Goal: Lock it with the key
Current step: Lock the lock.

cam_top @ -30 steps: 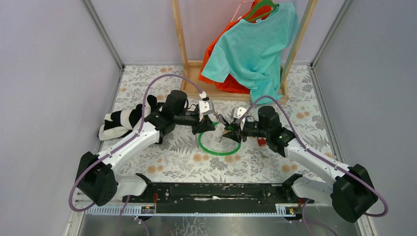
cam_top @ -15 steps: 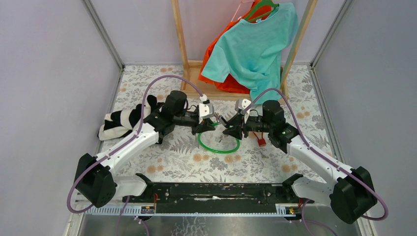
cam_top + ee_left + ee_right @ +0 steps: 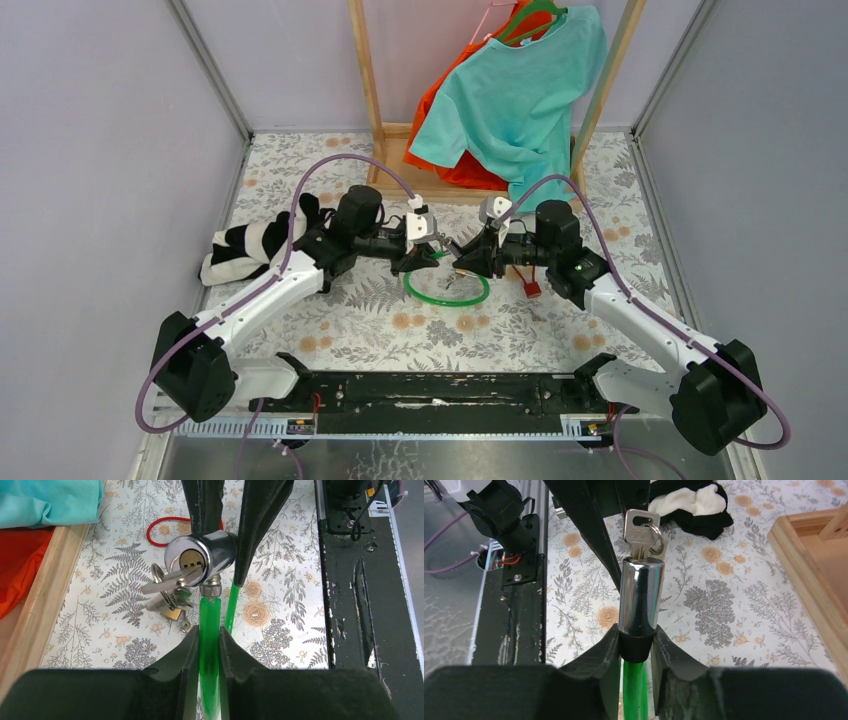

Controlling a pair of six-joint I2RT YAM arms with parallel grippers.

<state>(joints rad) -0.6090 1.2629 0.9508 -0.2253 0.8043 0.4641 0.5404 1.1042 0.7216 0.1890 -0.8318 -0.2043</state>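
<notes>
A green cable lock (image 3: 445, 292) hangs looped over the floral table. Its chrome lock cylinder (image 3: 200, 557) is held up between both grippers. A silver key (image 3: 167, 582) sits in the keyhole, with a ring of spare keys (image 3: 170, 607) hanging below. My left gripper (image 3: 209, 630) is shut on the green cable (image 3: 210, 612) just under the cylinder. My right gripper (image 3: 636, 630) is shut on the cylinder's black collar (image 3: 636, 647), and the key (image 3: 641, 527) sticks out of the cylinder's far end. In the top view the grippers (image 3: 430, 252) (image 3: 462, 258) meet above the loop.
A black-and-white striped cloth (image 3: 255, 245) lies at the left. A wooden rack (image 3: 395, 150) with a teal shirt (image 3: 520, 90) and an orange garment (image 3: 450, 100) stands at the back. A red cord with a tag (image 3: 530, 287) lies right of the loop.
My right gripper has moved a little up. The green loop has shifted slightly. The left gripper has barely moved.
</notes>
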